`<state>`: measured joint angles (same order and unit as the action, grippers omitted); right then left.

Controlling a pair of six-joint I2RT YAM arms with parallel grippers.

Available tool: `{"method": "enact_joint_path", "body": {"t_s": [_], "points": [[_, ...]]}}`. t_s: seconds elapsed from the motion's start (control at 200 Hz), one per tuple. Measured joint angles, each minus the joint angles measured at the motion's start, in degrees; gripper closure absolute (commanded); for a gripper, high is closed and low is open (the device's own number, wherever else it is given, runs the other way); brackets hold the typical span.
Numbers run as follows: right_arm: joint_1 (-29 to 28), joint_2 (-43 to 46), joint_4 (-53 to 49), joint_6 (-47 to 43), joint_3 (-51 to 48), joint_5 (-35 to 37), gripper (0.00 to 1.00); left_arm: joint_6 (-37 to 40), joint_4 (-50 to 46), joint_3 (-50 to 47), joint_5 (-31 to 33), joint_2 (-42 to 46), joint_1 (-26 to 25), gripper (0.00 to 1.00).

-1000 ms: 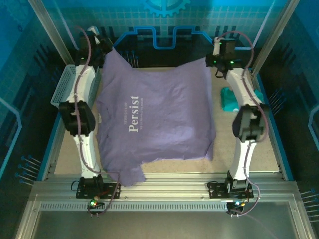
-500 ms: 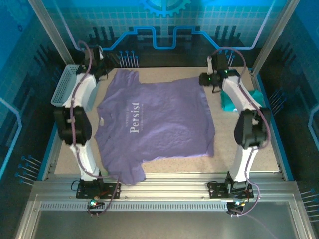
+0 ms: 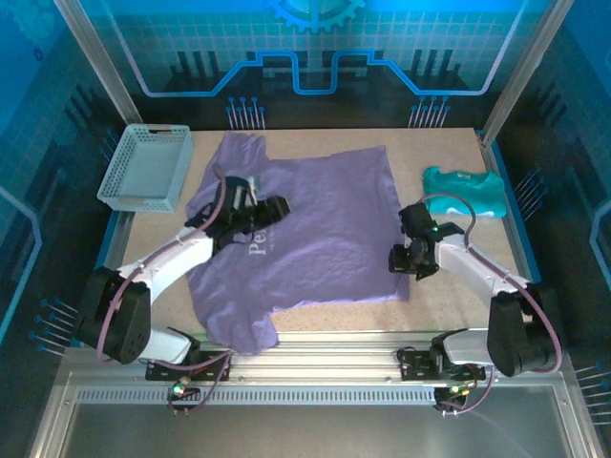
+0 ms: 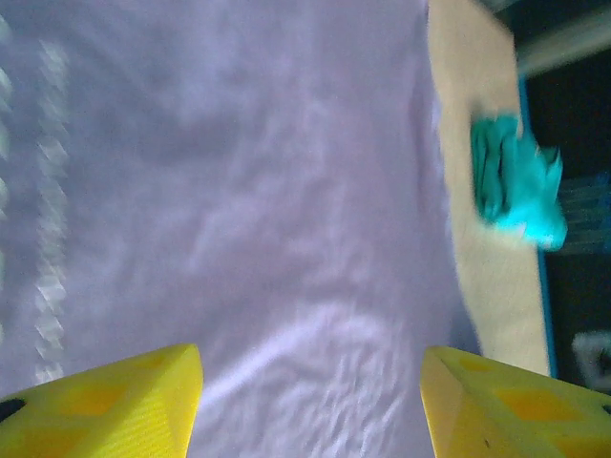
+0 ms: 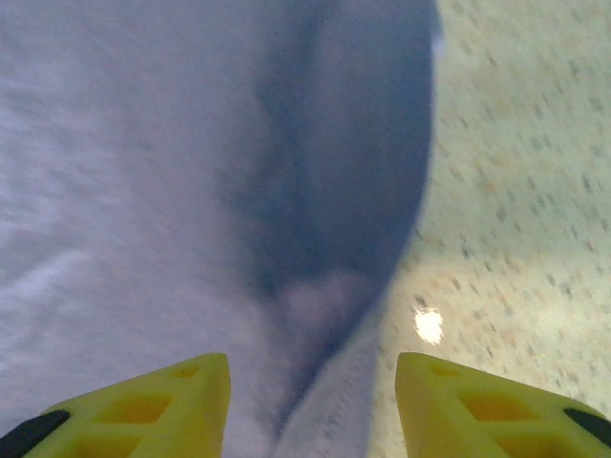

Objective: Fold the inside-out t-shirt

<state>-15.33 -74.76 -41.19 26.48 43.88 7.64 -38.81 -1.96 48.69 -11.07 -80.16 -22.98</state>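
The t-shirt (image 3: 315, 224) is lavender and lies spread flat over the middle of the table, with its pale lettering partly under my left arm. My left gripper (image 3: 275, 206) hovers open over the shirt's left-centre, near the lettering. In the left wrist view its yellow fingers (image 4: 115, 410) stand wide apart above wrinkled purple cloth (image 4: 248, 191), and the gripper (image 4: 310, 410) holds nothing. My right gripper (image 3: 403, 260) is open over the shirt's right edge, near its front corner. In the right wrist view the gripper (image 5: 313, 405) straddles that shirt edge (image 5: 325, 315), empty.
A grey mesh basket (image 3: 148, 167) stands at the back left. A teal garment (image 3: 465, 191) lies bunched at the back right, also seen past the shirt's edge as a teal heap (image 4: 516, 181). Bare speckled tabletop (image 5: 516, 191) lies right of the shirt.
Both grippers let go of the shirt's far corners and opened. The lifted cloth dropped flat. Both arms swung back from the far edge toward the near half of the shirt.
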Motion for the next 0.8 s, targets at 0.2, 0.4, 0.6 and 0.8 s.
{"method": "enact_joint_path", "body": {"t_s": [0.2,0.4,0.6,0.8], "points": [[0.0,0.5,0.1,3.3,-2.3,1.4,0.51,5.4,-0.2,-2.2,1.1,-1.0,-11.1,0.37],[0.0,0.0,0.5,4.3,-4.8,0.5,0.70,15.9,4.1,2.8,1.7,-12.4,-26.7,0.38],[1.8,-2.6,2.3,3.4,-4.9,-3.2,0.92,30.5,8.4,4.9,5.5,-21.5,-36.6,0.38],[4.4,-2.9,2.2,0.9,-3.8,-7.3,0.95,40.4,9.1,8.2,12.4,-28.6,-39.2,0.46]]}}
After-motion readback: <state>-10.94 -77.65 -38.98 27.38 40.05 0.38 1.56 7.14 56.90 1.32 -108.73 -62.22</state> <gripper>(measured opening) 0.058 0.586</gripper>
